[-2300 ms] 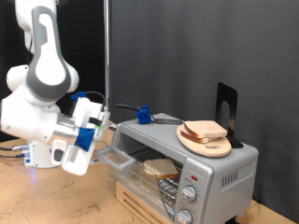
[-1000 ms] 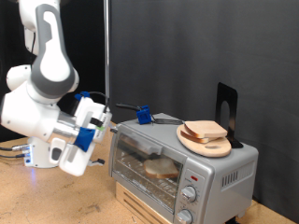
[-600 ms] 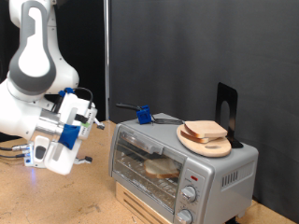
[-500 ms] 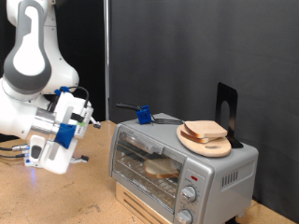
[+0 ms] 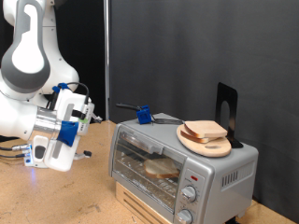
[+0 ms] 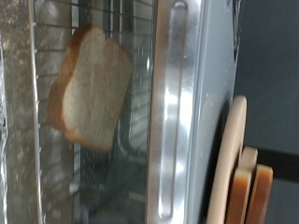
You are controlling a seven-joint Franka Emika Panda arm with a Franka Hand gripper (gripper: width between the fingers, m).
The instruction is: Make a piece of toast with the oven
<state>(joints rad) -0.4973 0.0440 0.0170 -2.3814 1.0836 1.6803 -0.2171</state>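
Observation:
The silver-grey oven (image 5: 217,166) stands at the exterior view's right with its glass door shut. The piece of toast (image 5: 161,169) lies inside on the wire rack, seen through the glass. In the wrist view the toast (image 6: 89,89) shows behind the glass next to the door's bar handle (image 6: 177,121). My gripper (image 5: 84,117) hangs in the air to the left of the oven, apart from it and holding nothing that shows. Its fingers do not show in the wrist view.
A pair of stacked bread slices (image 5: 206,131) lies on a round wooden board on the oven's top, also in the wrist view (image 6: 252,191). Round knobs (image 5: 190,194) sit on the oven's right. A black stand (image 5: 225,103) and a pole (image 5: 106,56) stand behind; a blue clamp lies on the oven's top.
The oven door, open at first, has been swung shut with the toast inside. My gripper has since drawn back to the left, away from the oven.

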